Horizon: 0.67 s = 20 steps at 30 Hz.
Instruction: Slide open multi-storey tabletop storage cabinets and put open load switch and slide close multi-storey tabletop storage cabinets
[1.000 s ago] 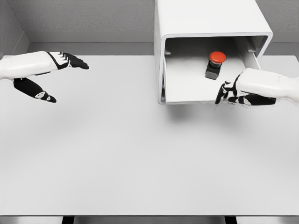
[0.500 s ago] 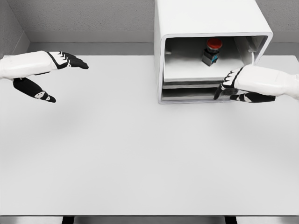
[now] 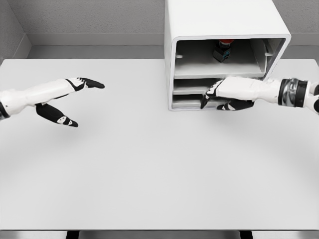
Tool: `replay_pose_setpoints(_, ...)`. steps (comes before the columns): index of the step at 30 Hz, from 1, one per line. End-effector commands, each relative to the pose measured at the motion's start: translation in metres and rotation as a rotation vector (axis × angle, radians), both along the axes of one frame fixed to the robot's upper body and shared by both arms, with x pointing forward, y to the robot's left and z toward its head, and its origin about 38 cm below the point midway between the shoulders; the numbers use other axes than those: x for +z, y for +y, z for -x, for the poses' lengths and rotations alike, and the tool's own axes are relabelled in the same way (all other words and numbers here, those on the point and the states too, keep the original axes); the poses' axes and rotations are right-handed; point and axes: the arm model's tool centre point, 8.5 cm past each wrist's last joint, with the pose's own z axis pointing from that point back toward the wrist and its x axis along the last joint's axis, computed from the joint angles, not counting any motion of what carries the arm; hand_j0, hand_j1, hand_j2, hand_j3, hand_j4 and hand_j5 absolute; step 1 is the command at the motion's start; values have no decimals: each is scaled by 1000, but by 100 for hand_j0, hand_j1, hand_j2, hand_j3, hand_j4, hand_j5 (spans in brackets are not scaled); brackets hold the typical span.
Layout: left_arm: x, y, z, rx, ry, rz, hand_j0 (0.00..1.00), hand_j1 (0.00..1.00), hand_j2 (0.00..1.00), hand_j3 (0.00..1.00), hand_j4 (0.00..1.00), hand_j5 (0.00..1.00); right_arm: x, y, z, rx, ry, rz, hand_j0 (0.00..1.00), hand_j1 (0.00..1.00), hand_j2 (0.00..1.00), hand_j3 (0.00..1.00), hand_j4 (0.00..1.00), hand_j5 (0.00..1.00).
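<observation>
Switch [image 3: 222, 50] inside cabinet [image 3: 224, 22], above right fingers [image 3: 208, 95]

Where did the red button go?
In the head view, the red button sits deep inside the white cabinet's top drawer at upper right, above the right hand.

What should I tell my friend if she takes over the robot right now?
Right hand: open, holding nothing, fingers against the front of the cabinet at its lower shelves.
Left hand: open, holding nothing, above the table far left.
Switch: inside the cabinet on the top drawer, deep at the back; only part of its red button shows.
Done: switch is in, and the drawer is pushed back in as far as one can tell.
Left: check the drawer is fully shut, then pull the right hand away.
</observation>
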Motion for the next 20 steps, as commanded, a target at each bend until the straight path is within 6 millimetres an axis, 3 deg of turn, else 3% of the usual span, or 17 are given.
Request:
replay_pose_setpoints(1,5,-4,-4,6,-16,43,100,100,100,100,100,100,11,5,14,48,-31,22,100,100,100,100,100,100)
replay_pose_setpoints(3,3,-4,-3,7,-11,42,100,100,100,100,100,100,23,-15,34,51,-58,61,100,100,100,100,100,100)
replay_pose_setpoints(6,4,-4,-3,6,-13,42,100,100,100,100,100,100,9,-36,50,19,-18,83,100,100,100,100,100,100)
replay_pose_setpoints(8,4,-4,-3,5,-14,42,100,100,100,100,100,100,2,-37,59,30,2,93,100,100,100,100,100,100)
replay_pose_setpoints(20,4,-4,-2,6,-14,43,100,100,100,100,100,100,4,-35,58,32,-2,90,100,100,100,100,100,100)
